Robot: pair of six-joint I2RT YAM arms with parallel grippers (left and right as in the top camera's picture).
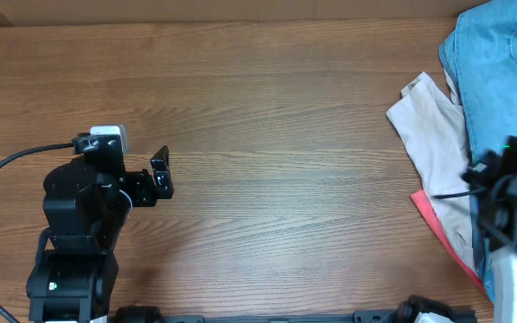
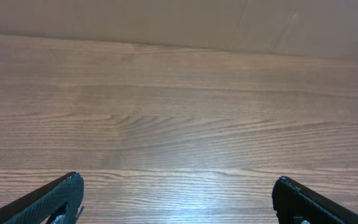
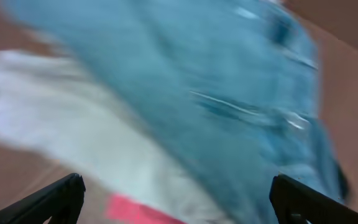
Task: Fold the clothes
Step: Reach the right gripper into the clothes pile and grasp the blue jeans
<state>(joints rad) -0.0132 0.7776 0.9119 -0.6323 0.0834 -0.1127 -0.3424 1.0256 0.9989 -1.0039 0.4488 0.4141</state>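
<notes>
The left hand [image 2: 178, 185] gaped empty above the brown wooden table [image 2: 166, 93]. The right hand [image 3: 176, 186] gaped empty over crumpled light blue denim jeans [image 3: 229, 93] at two o'clock.

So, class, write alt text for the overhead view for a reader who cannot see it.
Light blue jeans, a beige garment and a red cloth lie heaped at the wooden table's right edge, the right arm above them. The left gripper stands open over bare wood at the left.
</notes>
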